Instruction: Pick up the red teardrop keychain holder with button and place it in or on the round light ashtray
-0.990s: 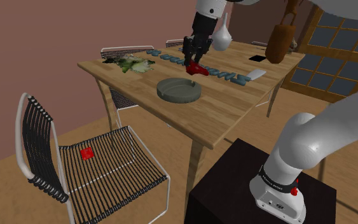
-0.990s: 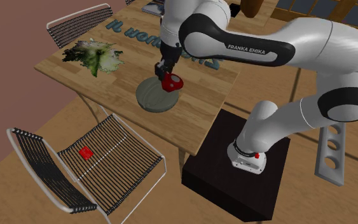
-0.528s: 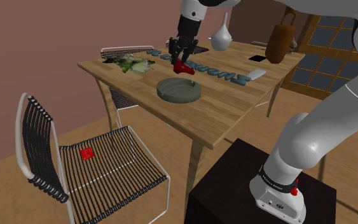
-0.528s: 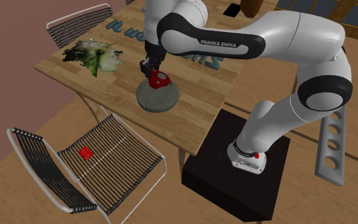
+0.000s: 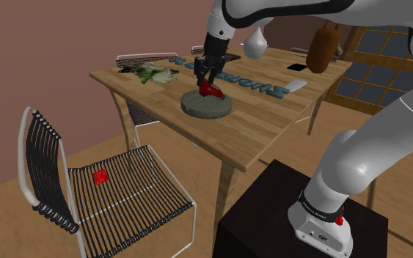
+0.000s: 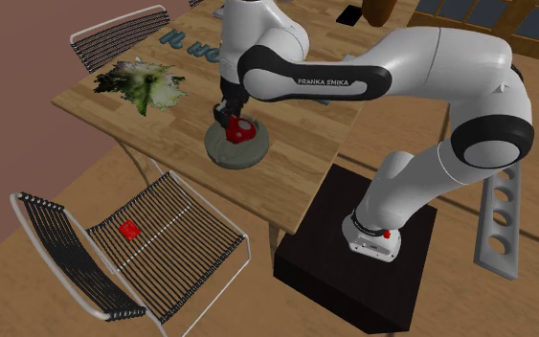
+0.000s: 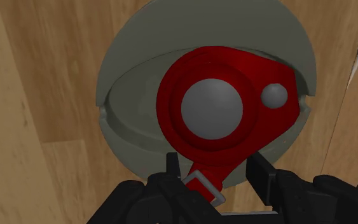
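Note:
The red teardrop keychain holder [image 5: 210, 89] with a grey round button [image 7: 212, 109] hangs just over the round grey-green ashtray [image 5: 206, 107] on the wooden table [image 5: 263, 128]. My gripper [image 5: 203, 73] is shut on its narrow tail end, reaching down from above. In the wrist view the black fingers [image 7: 173, 170] clasp the tail and its metal clip, and the holder [image 7: 228, 121] covers the ashtray's bowl [image 7: 133, 63]. From the second exterior view the holder [image 6: 241, 130] sits low over the ashtray [image 6: 229, 151], under the gripper [image 6: 231, 117]. Whether it touches the bowl I cannot tell.
Leafy greens [image 5: 152, 72] lie at the table's far left corner, and a row of blue letters [image 5: 249, 83] runs behind the ashtray. A white vase [image 5: 254, 45] and a brown bottle [image 5: 322, 48] stand at the back. A wire chair [image 5: 102, 190] holds a small red item [image 5: 100, 176].
The gripper carried the red holder toward the shoulder view's left, then lowered it from above the letters to just over the ashtray's bowl. It stayed shut on the holder.

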